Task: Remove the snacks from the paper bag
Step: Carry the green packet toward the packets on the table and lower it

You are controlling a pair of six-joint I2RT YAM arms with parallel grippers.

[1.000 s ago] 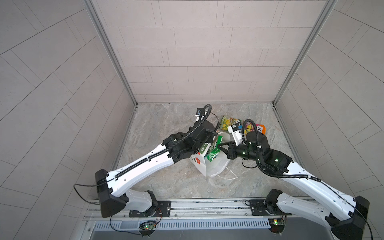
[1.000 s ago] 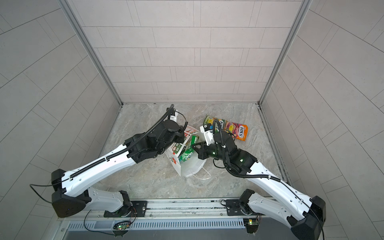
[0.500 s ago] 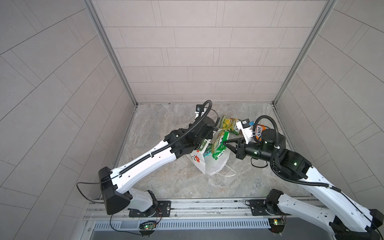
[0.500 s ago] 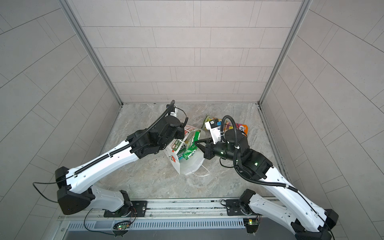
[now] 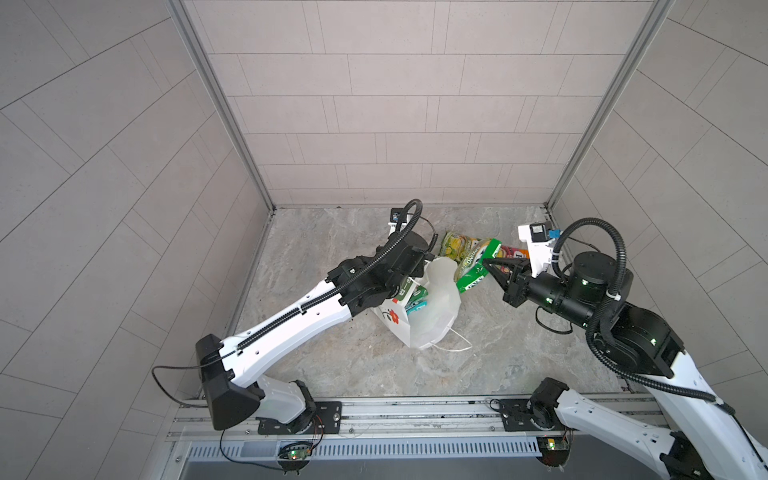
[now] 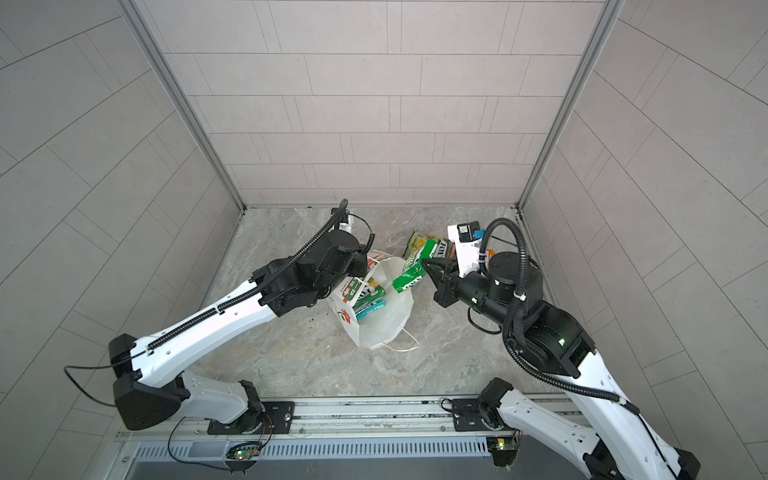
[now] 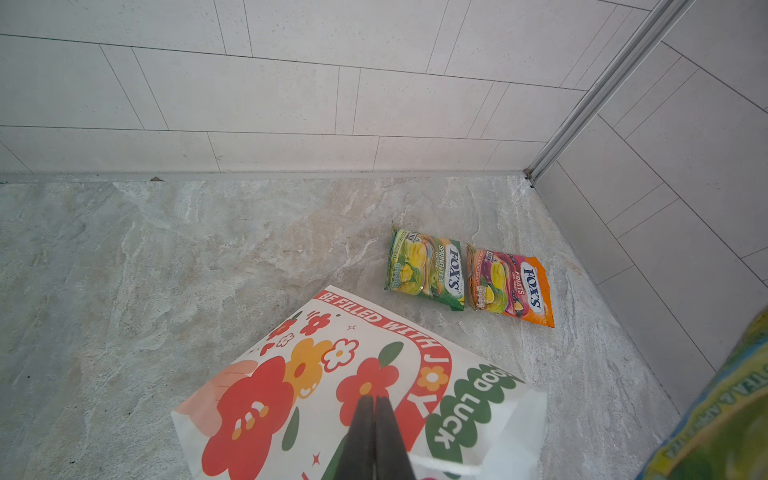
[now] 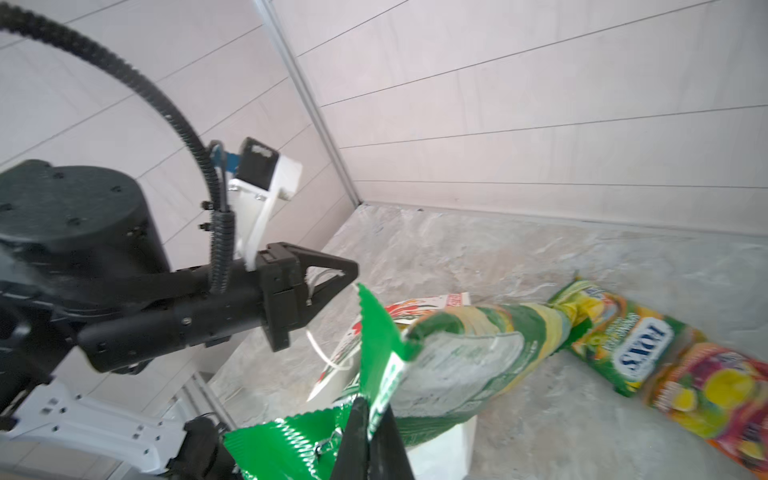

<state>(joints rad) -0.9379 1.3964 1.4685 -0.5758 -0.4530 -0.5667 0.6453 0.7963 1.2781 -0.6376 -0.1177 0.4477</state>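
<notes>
Tall white flower-printed paper bag [image 5: 432, 320]: open, mid-floor, glossy packets [image 5: 415, 300] inside.
Your left gripper [image 7: 375, 405]: jaws together at its rim, grip unclear.
Your right gripper [image 5: 485, 262]: clamped on green plastic packet [image 5: 469, 282], beside the mouth.
Green-yellow packet [image 7: 426, 270], orange-pink packet [image 7: 511, 286]: stone floor [image 5: 332, 249] beyond, touching.

Left tool [image 7: 374, 401] and green packet [image 5: 471, 278] crowd the paper bag [image 5: 436, 320] mouth; near floor [image 5: 498, 357] lies open.

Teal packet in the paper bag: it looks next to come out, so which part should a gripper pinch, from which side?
Probably its top edge. The teal packet stands on edge inside the paper bag, near the flowered wall, so only that edge is exposed at the open mouth. Come down from above; the paper walls block every sideways approach.
</notes>
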